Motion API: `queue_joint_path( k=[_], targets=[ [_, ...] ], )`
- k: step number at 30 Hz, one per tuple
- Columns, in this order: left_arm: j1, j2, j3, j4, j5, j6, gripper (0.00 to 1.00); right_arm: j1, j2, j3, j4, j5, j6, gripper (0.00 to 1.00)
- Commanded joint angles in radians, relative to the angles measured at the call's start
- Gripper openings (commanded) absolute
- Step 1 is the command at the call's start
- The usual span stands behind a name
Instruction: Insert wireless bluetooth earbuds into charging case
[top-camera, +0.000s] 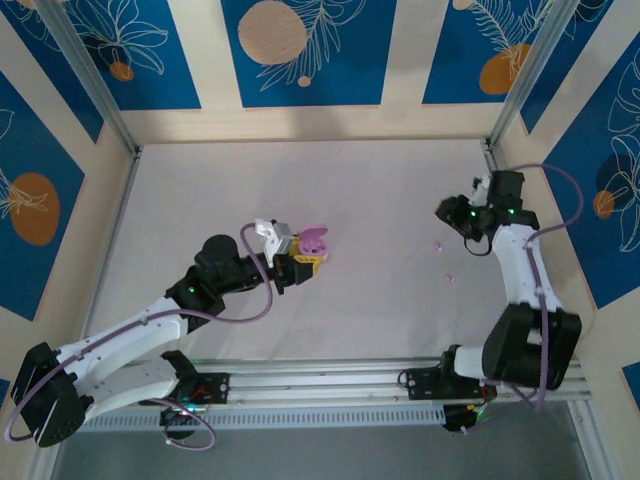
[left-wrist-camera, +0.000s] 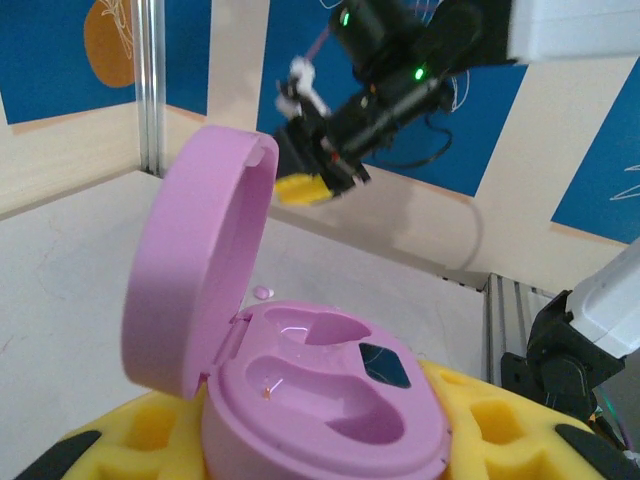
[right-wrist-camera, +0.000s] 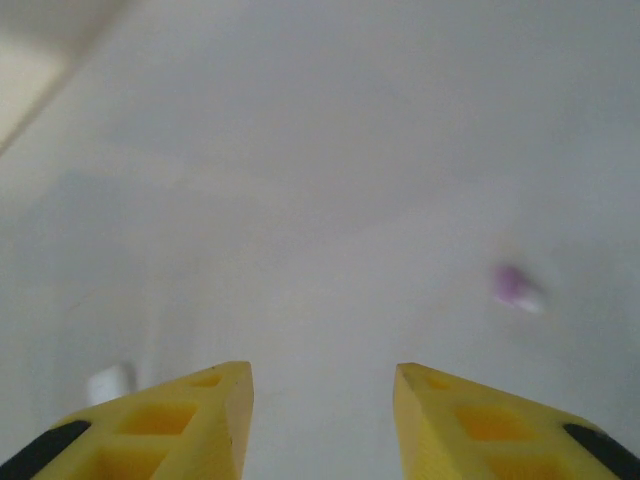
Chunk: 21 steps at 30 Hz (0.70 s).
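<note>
The left gripper (top-camera: 306, 258) pinches the pink charging case (left-wrist-camera: 330, 390) low on its sides. Its yellow fingers (left-wrist-camera: 490, 420) are cut off by the bottom of the wrist view, so the contact itself is out of sight. The lid (left-wrist-camera: 190, 270) stands upright on its hinge and hides the table behind it; both wells lie bare, with a dark patch between them that is hard to read. A small pink speck (left-wrist-camera: 262, 292) lies on the table just past the hinge, too small to tell what it is. The right gripper (right-wrist-camera: 320, 405) hangs above the table with its claw spread and nothing between the fingers. Its view is blurred: a pink earbud (right-wrist-camera: 512, 285) shows as a smear to the right, apart from the fingertips, and a pale smudge (right-wrist-camera: 110, 383) at lower left cannot be named. From above, two earbuds (top-camera: 437, 245) lie on the table (top-camera: 380, 190) on its right side, below the right gripper and well apart from the case. Bare tabletop stretches to the back wall (top-camera: 300, 120) — and the slotted rail (top-camera: 330, 385) bounds the near edge.
</note>
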Motion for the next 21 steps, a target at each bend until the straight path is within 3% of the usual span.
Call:
queue_joint_path(
  k=[1,4,10,21],
  targets=[
    [-0.003,-0.020,-0.014,0.055,-0.010,-0.018,0.22,-0.073,0.009,-0.068,-0.090,0.002,0.084,0.42],
    [-0.003,-0.016,-0.015,0.066,-0.005,-0.024,0.22,-0.108,0.077,-0.118,-0.060,0.048,0.069,0.42],
    [-0.003,-0.010,-0.017,0.071,0.000,-0.028,0.22,-0.123,0.238,-0.121,0.008,-0.055,0.029,0.43],
    [-0.003,-0.002,-0.028,0.090,-0.005,-0.039,0.22,-0.125,0.324,-0.100,-0.064,0.050,0.094,0.42]
  ],
)
